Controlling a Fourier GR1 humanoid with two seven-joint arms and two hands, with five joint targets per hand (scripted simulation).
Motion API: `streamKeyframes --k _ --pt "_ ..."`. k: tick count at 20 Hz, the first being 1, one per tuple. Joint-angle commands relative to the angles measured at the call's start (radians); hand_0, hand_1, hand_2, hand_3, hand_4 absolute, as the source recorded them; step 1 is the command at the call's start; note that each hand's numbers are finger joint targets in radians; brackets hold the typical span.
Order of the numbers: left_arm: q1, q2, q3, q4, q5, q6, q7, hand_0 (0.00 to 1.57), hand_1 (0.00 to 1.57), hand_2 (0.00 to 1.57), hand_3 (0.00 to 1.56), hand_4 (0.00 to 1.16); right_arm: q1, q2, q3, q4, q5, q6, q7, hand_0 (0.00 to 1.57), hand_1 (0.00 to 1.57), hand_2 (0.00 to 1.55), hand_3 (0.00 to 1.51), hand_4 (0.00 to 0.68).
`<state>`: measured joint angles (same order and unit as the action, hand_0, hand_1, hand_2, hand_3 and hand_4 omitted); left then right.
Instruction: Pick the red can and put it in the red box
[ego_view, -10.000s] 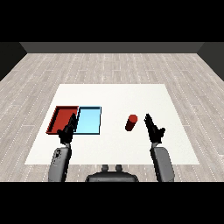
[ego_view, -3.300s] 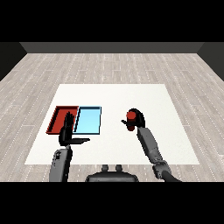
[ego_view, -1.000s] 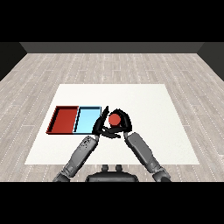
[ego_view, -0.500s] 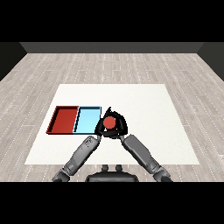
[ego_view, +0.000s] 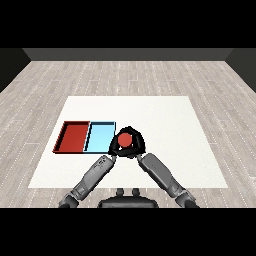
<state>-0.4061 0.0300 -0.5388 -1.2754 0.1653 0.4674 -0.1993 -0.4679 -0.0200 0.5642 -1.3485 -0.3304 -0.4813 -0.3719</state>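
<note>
The red can (ego_view: 125, 140) is held above the table, just right of the light blue tray (ego_view: 99, 138); I see its round red top. My right hand (ego_view: 140, 146) curls round it from the right. My left hand (ego_view: 114, 148) wraps it from the left, fingers curled against its side. The red tray (ego_view: 74, 137) lies left of the blue one and has nothing in it. The can's lower part is hidden by the two hands.
Both trays sit side by side on the left half of the white table (ego_view: 170, 125). My forearms cross the near part of the table and meet at the can. Wooden floor surrounds the table.
The can has shifted slightly left, nearer the blue tray. My left hand has closed in on it, while my right hand still holds it.
</note>
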Motion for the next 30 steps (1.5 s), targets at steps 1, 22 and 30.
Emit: streamKeyframes --k 1,22,30 --pt "-0.035 -0.029 0.022 0.021 -0.008 -0.025 0.050 1.57 1.57 1.55 1.45 0.95 -0.094 0.019 -0.031 0.063 -0.074 0.031 -0.024 1.49 1.49 1.44 1.40 0.519" --pt "-0.052 -0.029 -0.024 0.001 0.023 0.115 0.011 1.57 1.57 1.57 1.49 1.14 -0.034 0.019 -0.060 0.033 -0.066 0.146 -0.033 0.76 0.76 0.61 0.00 0.000" --pt "-0.040 -0.029 -0.029 -0.009 0.013 0.118 0.006 1.57 1.57 1.57 1.49 1.15 -0.024 0.019 -0.087 -0.092 0.037 0.103 0.066 0.00 0.00 0.00 0.00 0.000"
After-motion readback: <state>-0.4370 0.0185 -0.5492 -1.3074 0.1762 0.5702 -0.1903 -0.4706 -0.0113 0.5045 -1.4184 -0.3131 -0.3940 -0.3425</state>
